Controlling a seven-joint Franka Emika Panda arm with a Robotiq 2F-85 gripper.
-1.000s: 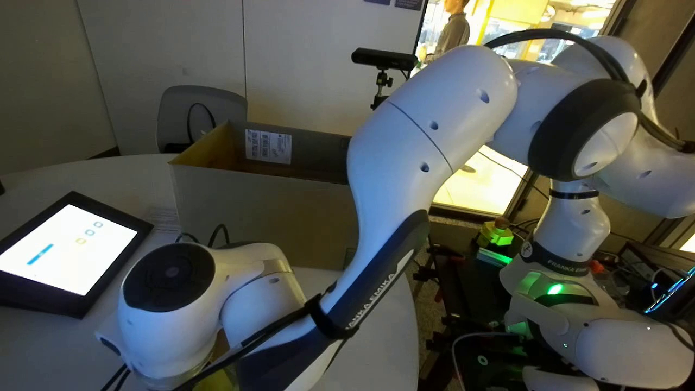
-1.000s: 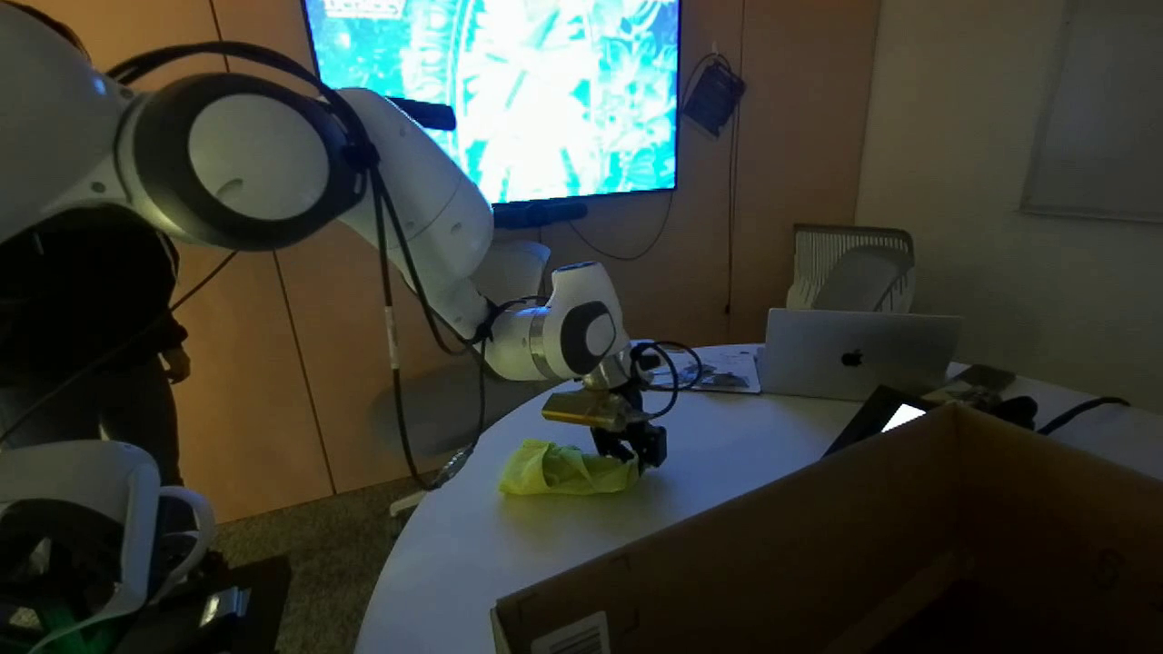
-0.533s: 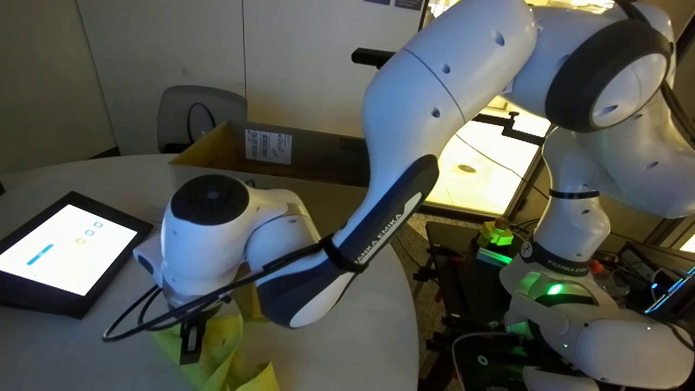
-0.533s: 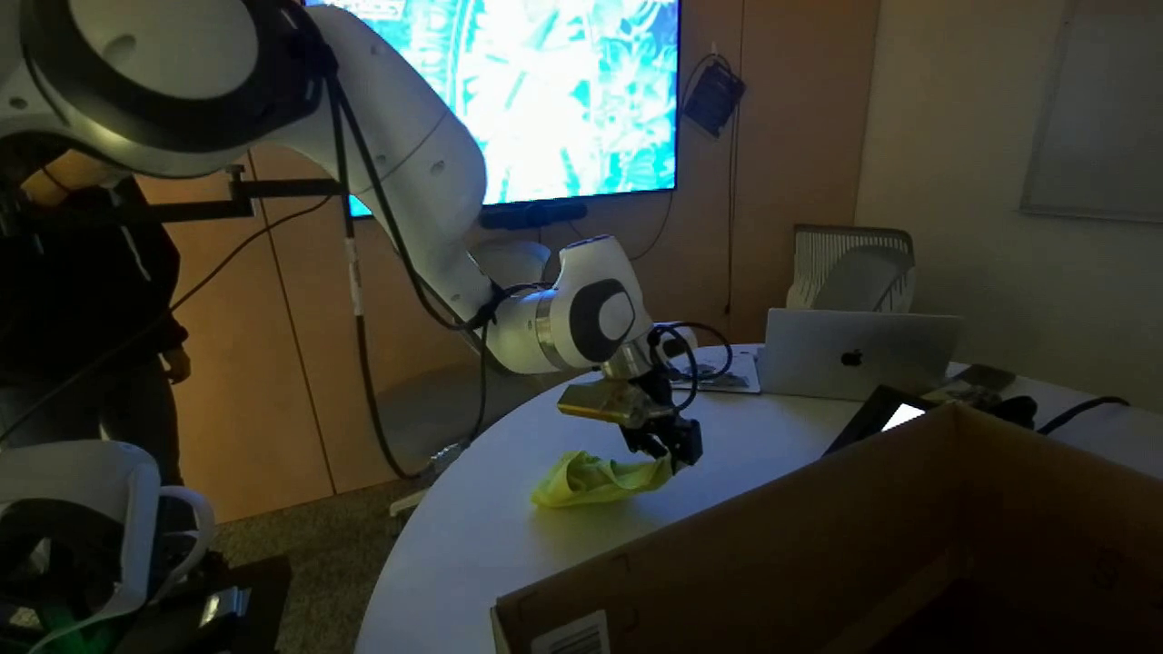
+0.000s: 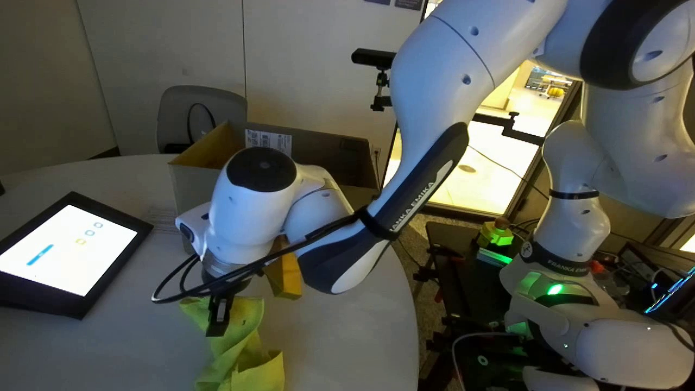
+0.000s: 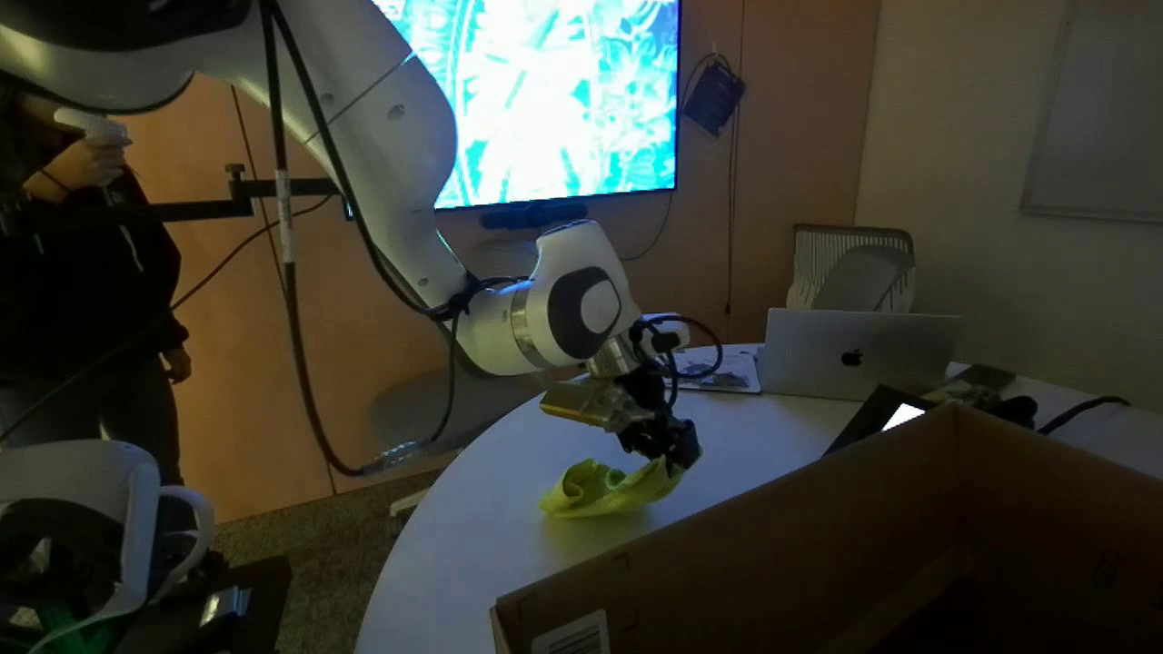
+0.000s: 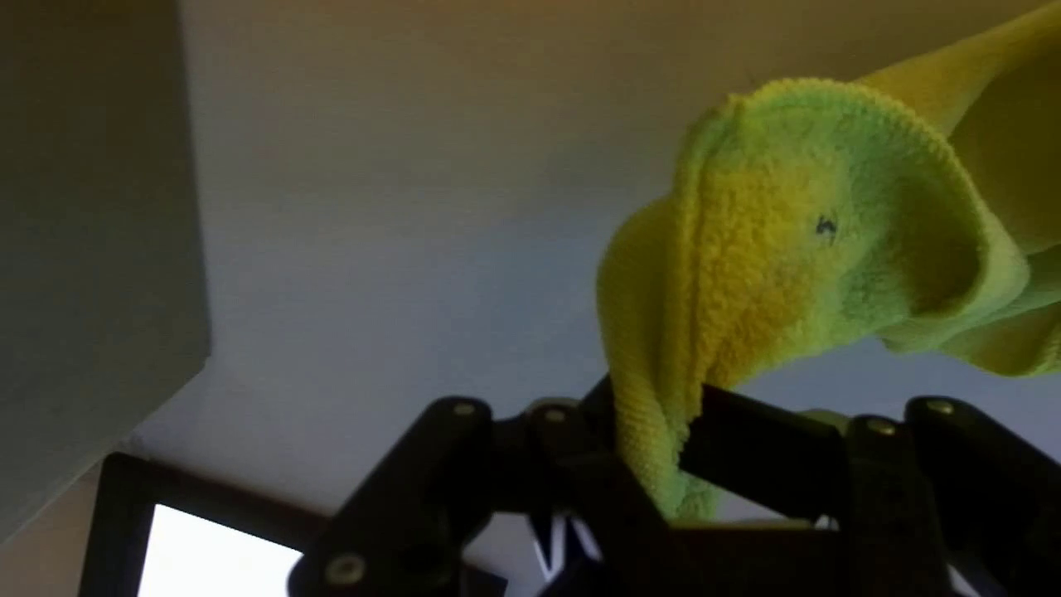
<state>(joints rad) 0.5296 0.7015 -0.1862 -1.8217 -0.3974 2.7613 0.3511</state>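
A yellow-green cloth [image 7: 796, 215] is pinched between the fingertips of my gripper [image 7: 655, 423] in the wrist view. One edge of it passes down between the black fingers, and the rest bends away to the right. In an exterior view the gripper [image 5: 218, 320] points down over the white table, with the crumpled cloth [image 5: 239, 361] trailing toward the front. Elsewhere the cloth [image 6: 600, 495] shows one end lifted to the gripper [image 6: 674, 445], while its far end hangs low, at or close to the tabletop. Whether that end touches, I cannot tell.
A large open cardboard box [image 6: 772, 536] stands on the round white table [image 5: 347, 336], close to the arm's wrist. A lit tablet [image 5: 76, 250] lies to one side. A laptop [image 6: 859, 354] sits farther back. A person [image 6: 82, 245] stands behind the arm.
My gripper has risen and shifted toward the box, pulling the cloth along across the table. The cloth's gripped end has lifted. The gripper has stayed shut on it.
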